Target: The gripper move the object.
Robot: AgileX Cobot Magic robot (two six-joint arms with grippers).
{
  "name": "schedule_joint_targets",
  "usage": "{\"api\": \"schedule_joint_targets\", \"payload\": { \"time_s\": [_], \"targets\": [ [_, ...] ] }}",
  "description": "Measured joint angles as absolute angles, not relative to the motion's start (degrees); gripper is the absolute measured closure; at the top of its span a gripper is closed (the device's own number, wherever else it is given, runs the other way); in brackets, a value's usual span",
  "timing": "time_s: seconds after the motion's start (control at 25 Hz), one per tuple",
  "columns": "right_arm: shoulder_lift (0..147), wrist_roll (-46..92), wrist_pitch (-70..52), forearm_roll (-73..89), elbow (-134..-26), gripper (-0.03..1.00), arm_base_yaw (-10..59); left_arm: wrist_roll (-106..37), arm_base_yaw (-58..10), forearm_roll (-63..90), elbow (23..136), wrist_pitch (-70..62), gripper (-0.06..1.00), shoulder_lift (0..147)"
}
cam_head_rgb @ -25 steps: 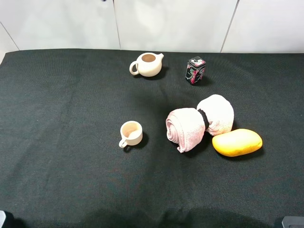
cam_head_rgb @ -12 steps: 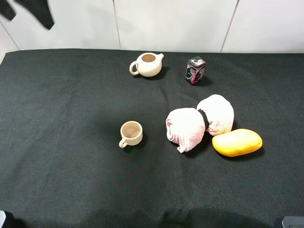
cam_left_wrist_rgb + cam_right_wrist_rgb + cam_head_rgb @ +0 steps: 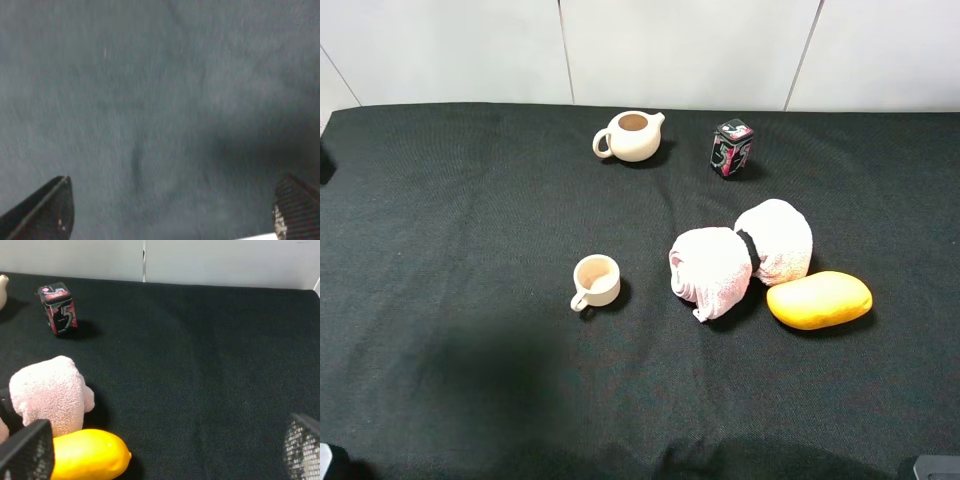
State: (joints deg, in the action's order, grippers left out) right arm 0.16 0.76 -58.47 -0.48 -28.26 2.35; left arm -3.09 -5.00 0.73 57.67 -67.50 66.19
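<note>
Black cloth tabletop (image 3: 470, 250); rolled pink terry towel (image 3: 740, 255) touching smooth yellow mango (image 3: 819, 299), risked nudging it; both grippers' jaws spread, empty.

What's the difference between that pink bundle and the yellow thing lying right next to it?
The pink towel is fluffy terry, while the yellow mango-shaped thing looks smooth and glossy. The towel is cinched by a dark band into two lobes; the yellow thing is a single oval. The towel is also the bigger of the two. Both lie on the black cloth, side by side.
</note>
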Motion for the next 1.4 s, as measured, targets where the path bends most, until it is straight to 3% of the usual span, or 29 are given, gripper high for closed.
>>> {"api": "schedule_joint_targets", "payload": {
  "time_s": [0.24, 0.68, 1.4],
  "targets": [
    [0.2, 0.8, -58.5, -0.5, -28.3, 0.27, 2.4, -2.4, 0.4, 2.0, 45.6, -67.5, 0.11, 51.8],
    [0.2, 0.8, -58.5, -0.5, -28.3, 0.27, 2.4, -0.8, 0.7, 2.2, 32.2, -67.7, 0.11, 28.3],
    [0.2, 0.8, -58.5, -0.5, -28.3, 0.27, 2.4, 1.1, 0.7, 1.1, 31.2, -67.7, 0.11, 3.9]
  ]
}}
